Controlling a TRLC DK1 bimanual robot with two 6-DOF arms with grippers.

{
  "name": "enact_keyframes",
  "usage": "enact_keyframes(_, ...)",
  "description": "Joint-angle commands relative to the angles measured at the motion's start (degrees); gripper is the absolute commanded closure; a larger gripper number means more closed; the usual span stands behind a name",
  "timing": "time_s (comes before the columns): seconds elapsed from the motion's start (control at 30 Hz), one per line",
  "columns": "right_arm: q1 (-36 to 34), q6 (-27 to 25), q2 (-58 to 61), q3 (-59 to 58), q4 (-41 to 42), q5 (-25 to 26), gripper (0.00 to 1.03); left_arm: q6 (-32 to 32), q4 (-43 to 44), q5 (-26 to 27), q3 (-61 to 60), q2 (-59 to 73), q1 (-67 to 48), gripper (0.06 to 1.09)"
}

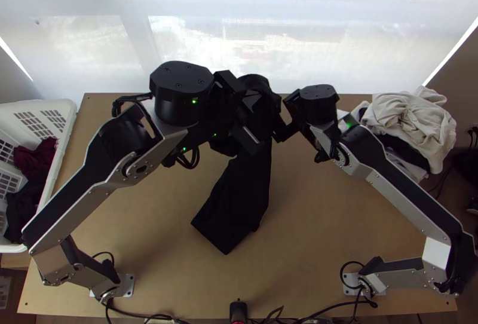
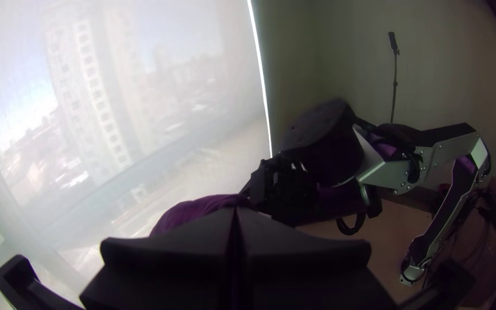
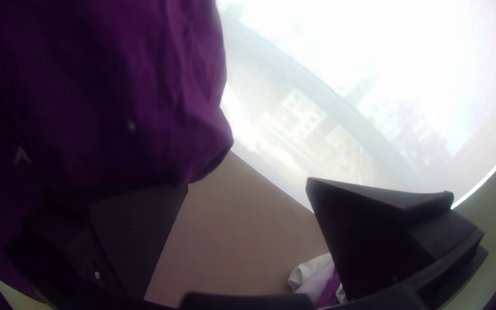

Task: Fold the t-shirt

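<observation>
Light table [image 1: 322,234] bears the shirt [image 1: 239,198], partly lifted, bunched; folding looks barely begun, nearly all remaining; left gripper [image 2: 235,211] is closed, apparently on it; right gripper [image 3: 248,183] gapes alongside.

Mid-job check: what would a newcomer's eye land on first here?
Probably the dark t-shirt, stark against the light table, its near end lying around the middle. Next, the bright window beyond the far edge, then the pale crumpled clothes at the far right corner. The right claw gapes beside the shirt.
</observation>
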Motion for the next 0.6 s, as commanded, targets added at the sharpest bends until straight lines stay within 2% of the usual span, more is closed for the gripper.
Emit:
enact_keyframes(0.0,3.22,-0.37,-0.54,1.26,1.45,-1.64,0.07,0.27,-0.71,-0.02,-0.37,0.21,-0.14,1.05)
enact_keyframes(0.2,7.18,-0.37,-1.60,1.43,0.65,-2.34,0.07,0.89,-0.80,-0.02,-0.37,0.30,-0.14,1.05)
enact_keyframes(0.27,8.05,-0.54,-1.60,1.17,-0.22,-2.61,0.10,0.98,-0.89,-0.28,-0.37,0.39,-0.05,1.05)
enact_keyframes(0.43,6.56,-0.10,-3.88,-2.52,-1.89,-2.61,0.10,0.98,-3.08,-0.98,-2.83,0.21,2.32,1.05)
enact_keyframes(0.47,5.86,-0.10,-4.76,-3.84,-1.89,-2.61,0.10,0.98,-3.52,-0.98,-4.15,-0.05,2.94,1.00)
enact_keyframes(0.5,4.89,-0.02,-5.91,-5.07,-1.89,-2.61,0.10,0.98,-3.70,-0.89,-6.08,-0.58,3.47,0.87)
enact_keyframes(0.57,3.22,-0.02,-8.02,-7.53,-1.98,-2.61,0.10,1.06,-3.70,-0.98,-10.56,-1.81,4.87,0.54)
